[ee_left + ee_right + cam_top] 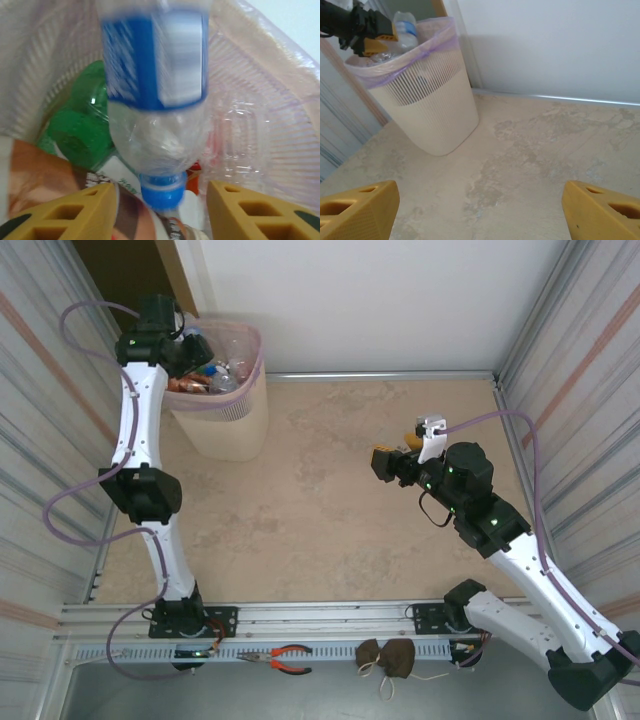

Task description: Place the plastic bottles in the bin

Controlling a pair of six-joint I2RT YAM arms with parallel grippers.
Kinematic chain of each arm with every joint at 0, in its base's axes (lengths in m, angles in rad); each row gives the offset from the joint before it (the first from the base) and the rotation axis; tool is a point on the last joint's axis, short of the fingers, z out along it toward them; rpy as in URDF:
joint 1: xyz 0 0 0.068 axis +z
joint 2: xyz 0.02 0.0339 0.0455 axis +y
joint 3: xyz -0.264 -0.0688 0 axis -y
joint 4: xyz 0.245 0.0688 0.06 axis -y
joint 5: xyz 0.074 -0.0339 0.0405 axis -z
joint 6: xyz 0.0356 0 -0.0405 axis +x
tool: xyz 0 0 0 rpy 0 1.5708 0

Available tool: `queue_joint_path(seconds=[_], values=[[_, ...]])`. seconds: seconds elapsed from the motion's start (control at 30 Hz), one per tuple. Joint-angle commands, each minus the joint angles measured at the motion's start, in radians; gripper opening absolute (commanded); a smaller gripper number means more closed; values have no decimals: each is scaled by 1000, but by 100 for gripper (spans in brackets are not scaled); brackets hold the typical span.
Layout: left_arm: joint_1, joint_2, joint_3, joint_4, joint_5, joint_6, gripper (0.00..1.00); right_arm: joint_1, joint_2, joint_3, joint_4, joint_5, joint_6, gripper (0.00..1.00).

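**Where a bottle hung cap-down over the bin**

Although the bin [225, 430] at the upper left of the top view was already heaped with plastic bottles [212, 378] close to its rim, the left gripper [193, 348] stood directly above it. In the left wrist view its yellow fingers [75, 215] were parted. A gap showed on either side of the blue cap of a blue-labelled bottle [155, 75], which hung cap-down and blurred at frame centre, apparently dropping free. Below it lay a green bottle [80, 130] at left and a clear bottle [240, 130] at right, against the pink bag [285, 160]. The mottled table [320, 530] filled the middle of the top view. At centre right the right gripper [385, 462] was spread wide on nothing, facing the bin.

Judged risk: landing on so high a pile, the bottle could bounce or roll over the rim. The cap might also catch a finger if the arm moved off early.
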Motion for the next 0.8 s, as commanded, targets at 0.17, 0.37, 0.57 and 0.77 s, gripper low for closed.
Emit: queue_joint_path(seconds=[0.17, 0.37, 0.57, 0.77], values=[[-7, -61, -39, 106, 106, -2, 54, -7, -10, 46, 16, -7, -17, 83], [-11, -168, -129, 158, 88, 54, 54, -7, -10, 45, 11, 2, -20, 83], [-21, -317, -286, 207, 41, 144, 54, -8, -13, 46, -11, 29, -25, 83], [-22, -514, -545, 296, 22, 220, 57, -16, -22, 46, -59, 106, -40, 84]])
